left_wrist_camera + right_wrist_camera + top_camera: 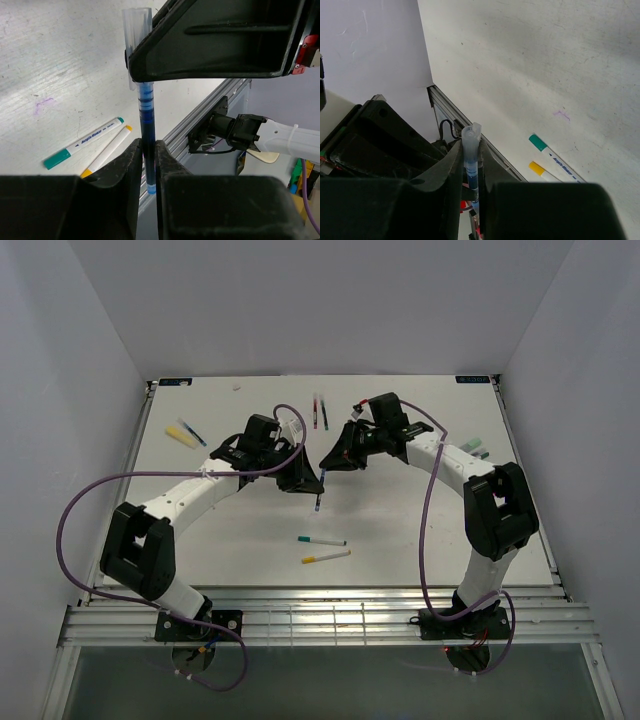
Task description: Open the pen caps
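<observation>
Left jaws clamp a blue pen (147, 150), right jaws its clear cap (471, 142), above the white table (400, 520).

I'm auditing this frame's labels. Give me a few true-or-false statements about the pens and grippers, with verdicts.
1. The left gripper and right gripper both grip the blue pen. True.
2. The blue pen lies flat on the table. False: it is held above the table, between the two grippers.
3. A green-capped pen and a yellow-capped pen lie close together on the table. True.
4. The right gripper holds the pen's blue barrel. False: it grips the end with the clear cap, and the left gripper holds the barrel.
</observation>
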Controlling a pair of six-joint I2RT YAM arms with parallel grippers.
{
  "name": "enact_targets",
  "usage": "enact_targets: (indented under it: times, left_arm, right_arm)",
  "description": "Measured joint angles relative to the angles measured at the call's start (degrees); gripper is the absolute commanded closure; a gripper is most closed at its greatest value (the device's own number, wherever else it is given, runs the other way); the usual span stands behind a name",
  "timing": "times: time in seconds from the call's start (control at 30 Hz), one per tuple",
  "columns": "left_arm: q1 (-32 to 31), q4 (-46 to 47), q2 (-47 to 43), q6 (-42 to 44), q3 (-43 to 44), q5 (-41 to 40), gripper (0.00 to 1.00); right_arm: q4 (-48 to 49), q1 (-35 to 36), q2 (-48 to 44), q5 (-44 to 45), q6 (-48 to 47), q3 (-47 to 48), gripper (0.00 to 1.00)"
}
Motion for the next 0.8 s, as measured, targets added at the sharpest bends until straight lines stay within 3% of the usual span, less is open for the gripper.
enact_targets:
  times: [0.17,0.23,0.33,0.53,0.8]
  left_arm:
    - [0.09,0.92,0.22,-0.26,0.00,0.24,0.69]
    - [-0.04,0.90,0.35,-0.28,-0.31,0.37,0.58]
    - [-0.11,0.66,0.83,-0.42,-0.52,0.44,0.53]
    - [-0.15,0.81,1.86,-0.72,-0.52,0.94,0.77]
    - [-0.26,1.22,1.86,-0.55,-0.52,1.84,1.00]
  right_arm:
    - [-0.09,-0.07,0.00,0.26,0.39,0.39,0.92]
    - [0.48,-0.04,0.00,0.26,0.83,0.48,0.92]
    - [1.33,-0.02,0.00,0.22,1.64,0.48,0.92]
    - [1.75,0.00,0.00,0.46,1.92,0.48,0.92]
    - [1.14,0.13,0.00,1.88,1.81,0.74,0.92]
